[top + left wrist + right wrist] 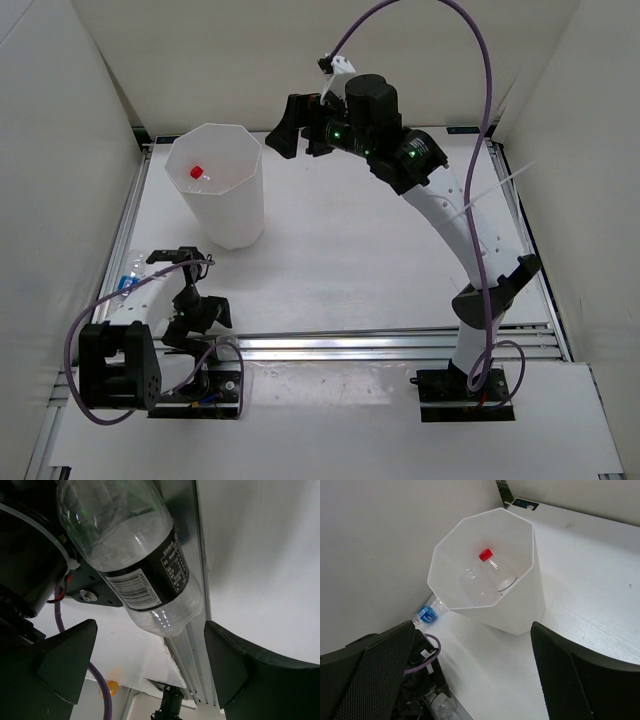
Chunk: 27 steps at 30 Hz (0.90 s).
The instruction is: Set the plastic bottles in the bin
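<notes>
**Left jaws.** The left arm is folded low at the near left corner of the counter. The left jaws stand wide apart and grip nothing.

**Dark-labelled bottle.** The dark-labelled bottle lies on its side just beyond the tips of the left jaws, in line with the gap between them. It touches neither jaw. One clear end points toward the jaws. The rest of the bottle runs away from them, across a black mounting plate and beside an aluminium rail. Its cap is out of view.

**Blue-labelled bottle.** The blue-labelled bottle lies on the counter outside the bin. In the right wrist view it sits beyond the left-hand jaw, partly hidden behind the bin's rim.

**Bin.** The bin stands upright on the counter. It is ahead of and below the right jaws, with its open mouth facing them.

**Red-capped bottle.** The red-capped bottle rests inside the bin. Whether a second bottle lies with it cannot be told.

**Right jaws.** The right arm reaches across the counter. The right jaws hang in the air just beside the bin's rim. They are spread wide and hold nothing.
</notes>
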Each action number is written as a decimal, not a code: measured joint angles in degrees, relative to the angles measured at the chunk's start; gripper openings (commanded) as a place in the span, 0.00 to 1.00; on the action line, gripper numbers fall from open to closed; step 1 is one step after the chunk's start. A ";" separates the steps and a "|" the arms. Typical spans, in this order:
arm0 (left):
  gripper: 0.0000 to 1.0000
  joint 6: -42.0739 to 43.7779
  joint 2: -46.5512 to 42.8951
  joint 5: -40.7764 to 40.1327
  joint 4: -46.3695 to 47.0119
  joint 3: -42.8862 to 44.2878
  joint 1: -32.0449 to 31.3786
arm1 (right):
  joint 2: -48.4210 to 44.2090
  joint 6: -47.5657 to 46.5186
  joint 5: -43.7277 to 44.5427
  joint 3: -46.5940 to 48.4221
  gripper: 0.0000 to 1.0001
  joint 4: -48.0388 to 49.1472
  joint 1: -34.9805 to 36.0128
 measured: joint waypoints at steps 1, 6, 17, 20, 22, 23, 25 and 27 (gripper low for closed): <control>0.99 -0.11 0.85 -0.11 0.00 -0.02 -0.11 | -0.04 -0.09 0.00 -0.63 1.00 -0.07 -0.24; 0.99 -1.05 7.23 -0.52 -0.04 -0.02 -0.98 | -0.72 -0.20 0.22 -3.87 1.00 -0.98 -1.99; 0.67 -2.89 14.08 0.59 1.73 -2.34 -2.45 | -4.94 0.52 -0.11 -7.93 1.00 -3.28 -6.64; 0.55 -3.63 13.00 3.50 5.38 -4.61 -2.45 | -5.57 0.68 -0.46 -7.93 1.00 -3.72 -7.04; 0.45 -3.82 11.61 5.51 6.78 -6.10 -2.43 | -5.68 0.70 -0.52 -7.96 1.00 -3.96 -7.04; 0.38 -3.93 10.71 5.90 7.06 -6.49 -2.43 | -5.68 0.72 -0.55 -7.98 1.00 -4.04 -7.06; 0.32 -4.20 9.05 6.36 7.26 -6.88 -2.45 | -5.68 0.72 -0.83 -8.22 1.00 -4.20 -7.06; 0.31 -4.61 8.09 6.19 6.93 -6.69 -2.47 | -5.68 0.92 -1.22 -8.33 1.00 -4.52 -7.06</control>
